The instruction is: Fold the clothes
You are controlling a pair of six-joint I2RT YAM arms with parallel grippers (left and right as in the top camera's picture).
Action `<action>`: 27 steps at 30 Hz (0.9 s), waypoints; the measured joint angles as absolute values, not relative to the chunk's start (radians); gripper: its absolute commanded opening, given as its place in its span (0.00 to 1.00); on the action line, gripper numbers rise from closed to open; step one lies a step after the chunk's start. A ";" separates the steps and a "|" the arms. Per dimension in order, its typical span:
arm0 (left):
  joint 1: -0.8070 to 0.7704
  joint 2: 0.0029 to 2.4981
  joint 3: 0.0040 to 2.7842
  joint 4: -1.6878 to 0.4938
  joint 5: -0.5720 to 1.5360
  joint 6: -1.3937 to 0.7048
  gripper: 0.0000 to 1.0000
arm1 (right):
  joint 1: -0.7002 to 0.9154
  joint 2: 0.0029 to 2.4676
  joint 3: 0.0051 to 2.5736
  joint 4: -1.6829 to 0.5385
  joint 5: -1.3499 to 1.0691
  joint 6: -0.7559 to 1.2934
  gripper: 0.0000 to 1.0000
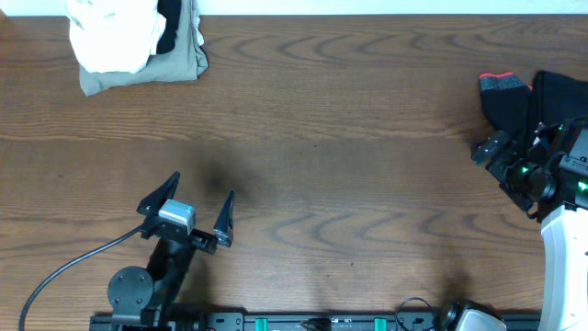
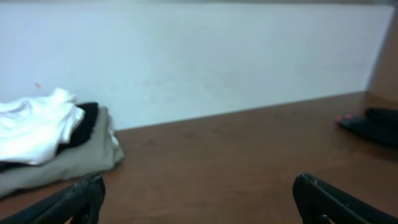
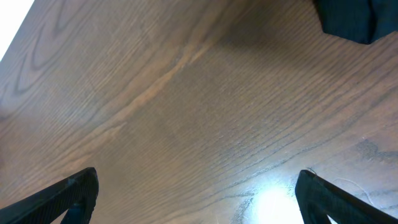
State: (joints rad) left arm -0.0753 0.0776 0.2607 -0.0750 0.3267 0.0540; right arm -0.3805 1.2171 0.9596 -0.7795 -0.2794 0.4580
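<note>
- Overhead, folded clothes (image 1: 138, 46) sit stacked far left, leaving my working space free.
- My left gripper (image 1: 204, 184) and right gripper (image 3: 196, 186) gape wide, empty; the right hovers by a black garment (image 1: 542, 97), probably next.

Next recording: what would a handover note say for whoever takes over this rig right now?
Both empty: left gripper open above the table; right gripper open near the black garment with red trim at the right edge.
White shirt, black piece and khaki garment sit stacked at the far-left corner, seemingly folded.
Left to do: fold the garment at the right edge, which lies bunched.
</note>
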 measured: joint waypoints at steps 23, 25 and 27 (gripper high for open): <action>-0.008 0.011 0.008 0.149 0.202 0.104 0.98 | -0.381 1.217 0.960 -0.779 -0.279 0.458 0.99; -0.008 0.011 0.006 0.130 0.202 0.112 0.98 | -0.381 1.217 0.960 -0.780 -0.279 0.458 0.99; -0.008 0.010 0.006 0.109 0.202 0.117 0.98 | -0.381 1.217 0.960 -0.780 -0.279 0.458 0.99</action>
